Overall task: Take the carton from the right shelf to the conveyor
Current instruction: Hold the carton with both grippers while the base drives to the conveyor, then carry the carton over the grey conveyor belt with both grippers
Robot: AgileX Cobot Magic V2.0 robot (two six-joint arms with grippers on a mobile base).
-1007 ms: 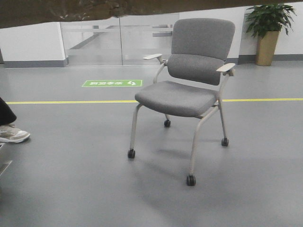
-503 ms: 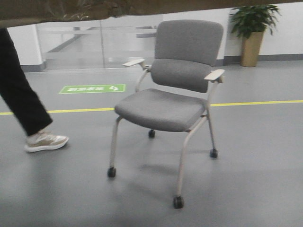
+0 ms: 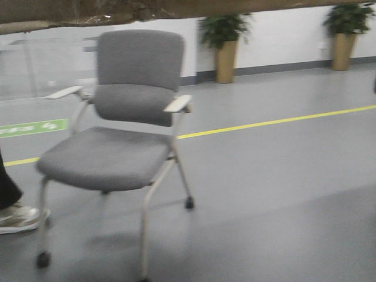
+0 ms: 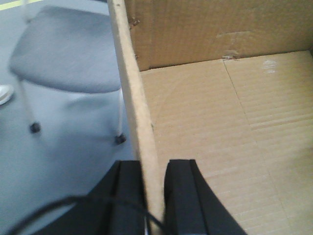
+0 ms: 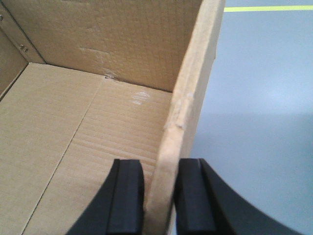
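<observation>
Left pincer (image 4: 154,196) pinches the carton's (image 4: 220,122) left wall, right pincer (image 5: 160,198) its right wall; carton spans between them.

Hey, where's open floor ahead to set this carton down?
Bare grey floor stretches beside the chair, from the yellow line toward the camera. It is crowded around the chair, with a shoe next to it. The carton is bare inside too.
</observation>
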